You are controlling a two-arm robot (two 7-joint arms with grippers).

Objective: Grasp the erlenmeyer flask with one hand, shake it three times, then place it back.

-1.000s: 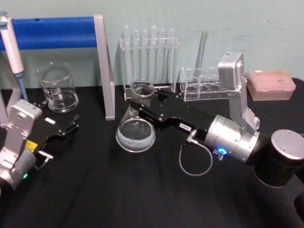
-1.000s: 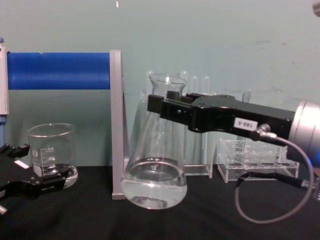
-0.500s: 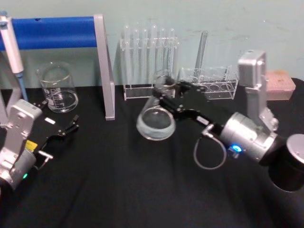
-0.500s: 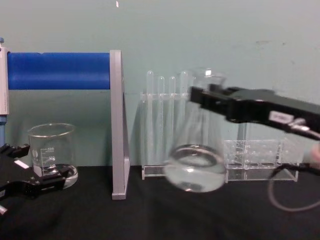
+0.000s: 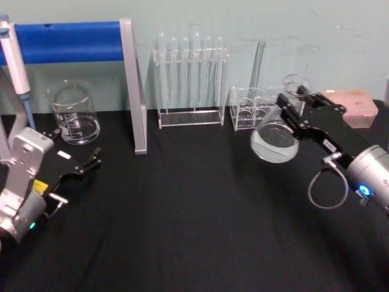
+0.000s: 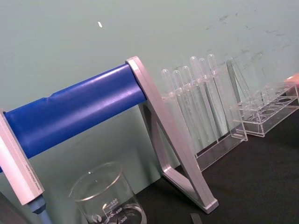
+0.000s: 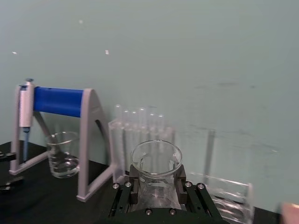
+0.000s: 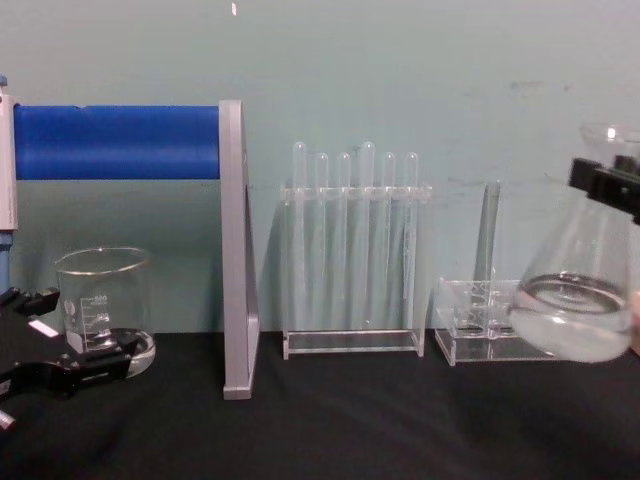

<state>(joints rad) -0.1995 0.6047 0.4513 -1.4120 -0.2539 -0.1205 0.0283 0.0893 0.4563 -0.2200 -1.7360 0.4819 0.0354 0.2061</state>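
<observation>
The erlenmeyer flask (image 5: 276, 137) is clear glass with a little liquid in its wide base, and it hangs tilted above the black table at the right. My right gripper (image 5: 293, 100) is shut on its neck. The chest view has the flask (image 8: 580, 300) at the right edge, lifted off the table, with the gripper (image 8: 605, 185) across its neck. From the right wrist camera the flask rim (image 7: 155, 161) sits between the black jaws. My left gripper (image 5: 91, 161) rests open low at the left, near the beaker.
A glass beaker (image 5: 73, 112) stands at the back left under a blue-barred stand (image 5: 73, 39) with a grey upright (image 5: 135, 85). A rack of test tubes (image 5: 191, 76) and a low clear rack (image 5: 252, 109) line the back. A pink box (image 5: 352, 106) sits far right.
My right gripper has swung the flask from the table's middle far over to the right, and it tilts now at the right edge. The left arm has stayed still.
</observation>
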